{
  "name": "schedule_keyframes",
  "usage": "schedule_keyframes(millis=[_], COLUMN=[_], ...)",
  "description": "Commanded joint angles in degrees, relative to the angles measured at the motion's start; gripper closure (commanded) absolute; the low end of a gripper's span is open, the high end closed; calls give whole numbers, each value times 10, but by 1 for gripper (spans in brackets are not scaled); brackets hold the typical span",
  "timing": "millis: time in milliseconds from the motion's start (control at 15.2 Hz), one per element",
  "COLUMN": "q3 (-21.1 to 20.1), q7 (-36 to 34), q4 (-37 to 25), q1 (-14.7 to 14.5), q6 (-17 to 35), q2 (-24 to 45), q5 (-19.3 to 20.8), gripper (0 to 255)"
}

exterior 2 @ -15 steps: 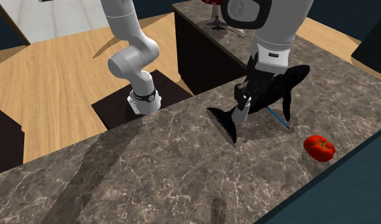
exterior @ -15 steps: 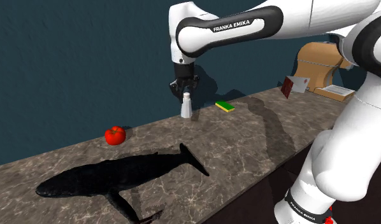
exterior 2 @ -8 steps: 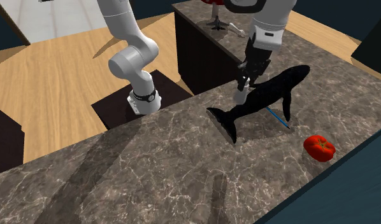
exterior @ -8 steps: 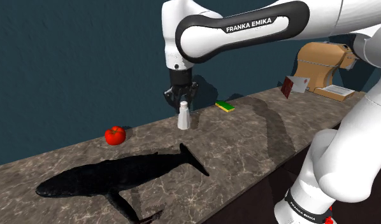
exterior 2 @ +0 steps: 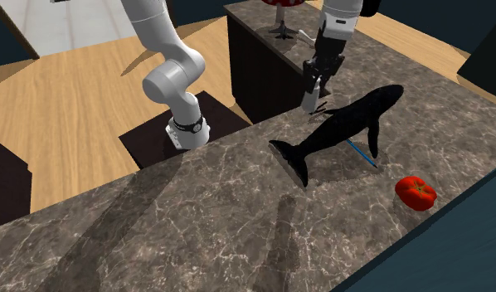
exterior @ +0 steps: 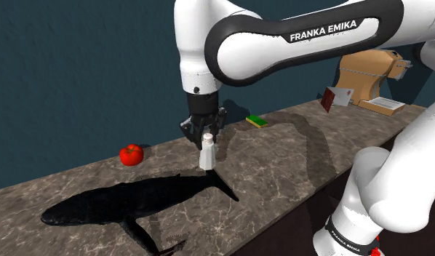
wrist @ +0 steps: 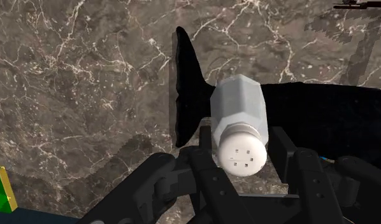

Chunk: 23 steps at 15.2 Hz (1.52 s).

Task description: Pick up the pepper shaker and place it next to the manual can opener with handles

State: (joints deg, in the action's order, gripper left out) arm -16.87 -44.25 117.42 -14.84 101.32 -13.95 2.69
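End effector (exterior: 206,136) clasps pepper shaker (exterior: 207,157) at its cap end, long axis upright, hanging over tabletop (exterior: 281,169) by black whale (exterior: 121,207) tail.

Dark veined stone counter (exterior: 296,164) set against a deep blue-green wall (exterior: 78,65), with a wooden floor (exterior 2: 72,116) beyond.
In the shoulder view the counter runs from near left to far right with the wall along its far edge. Pale veins cross its brown-black top, and soft grey shadows lie over it. In the second exterior view the warm plank floor spreads behind the counter and meets a pale tiled area (exterior 2: 72,21) at the far left. A dark cabinet front (exterior 2: 259,75) stands under a further stretch of the same stone.
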Motion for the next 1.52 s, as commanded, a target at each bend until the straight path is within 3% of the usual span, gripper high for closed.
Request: schedule_keyframes(millis=[0, 1452], q3=[-15, -25], q7=[-25, -51], q4=[3, 134], q1=[-10, -10], q6=[1, 171], q2=[1, 42], q5=[-5, 10], gripper=[255, 255])
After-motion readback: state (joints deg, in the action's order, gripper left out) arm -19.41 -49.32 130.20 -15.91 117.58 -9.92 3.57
